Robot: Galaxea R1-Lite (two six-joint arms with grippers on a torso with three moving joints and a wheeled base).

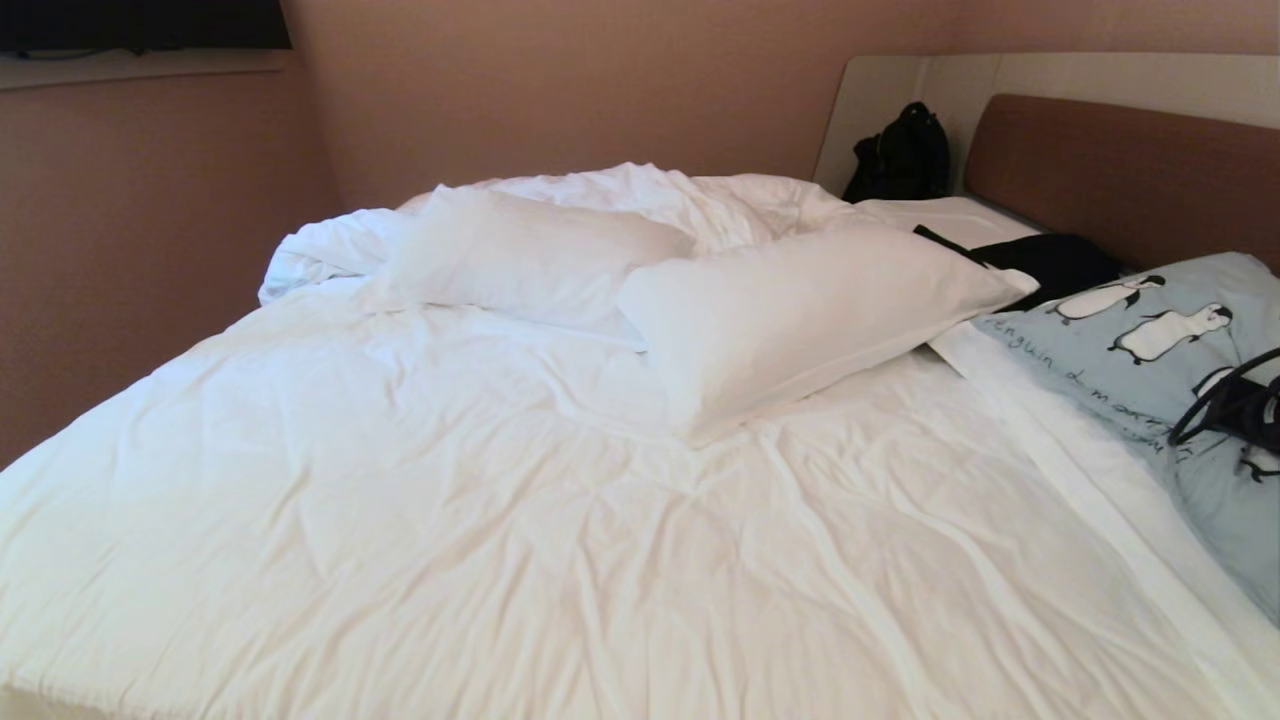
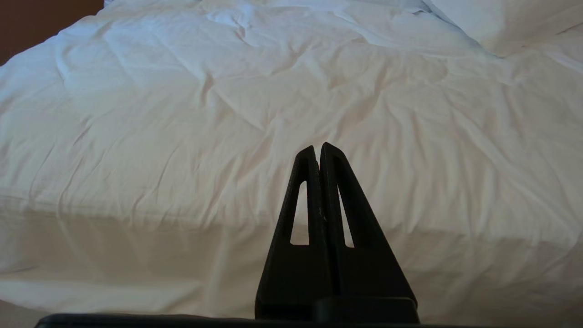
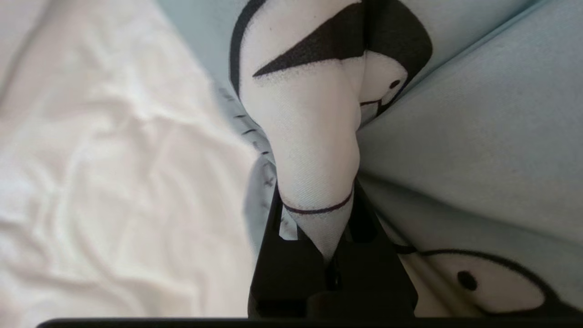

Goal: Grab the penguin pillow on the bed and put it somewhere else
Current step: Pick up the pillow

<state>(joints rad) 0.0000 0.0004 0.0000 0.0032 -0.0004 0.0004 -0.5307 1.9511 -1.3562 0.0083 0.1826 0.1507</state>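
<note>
Pinching a fold of the penguin pillow (image 3: 314,136) between its closed fingers, the right gripper (image 1: 1240,410) works at three o'clock on the bed (image 1: 500,520), while the left gripper (image 2: 319,150) hangs shut and empty above the duvet.

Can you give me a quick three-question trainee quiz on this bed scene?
1. True or false: the right gripper has pinched a fold of the penguin pillow.
2. Which gripper is shut on nothing, out over the white duvet? A) left B) right
3. Fill in: in the head view, the dark garment on the bed lies between the nearer white pillow and the ____ pillow.

Key: 1 true; 2 A, the left gripper; 3 penguin.
</note>
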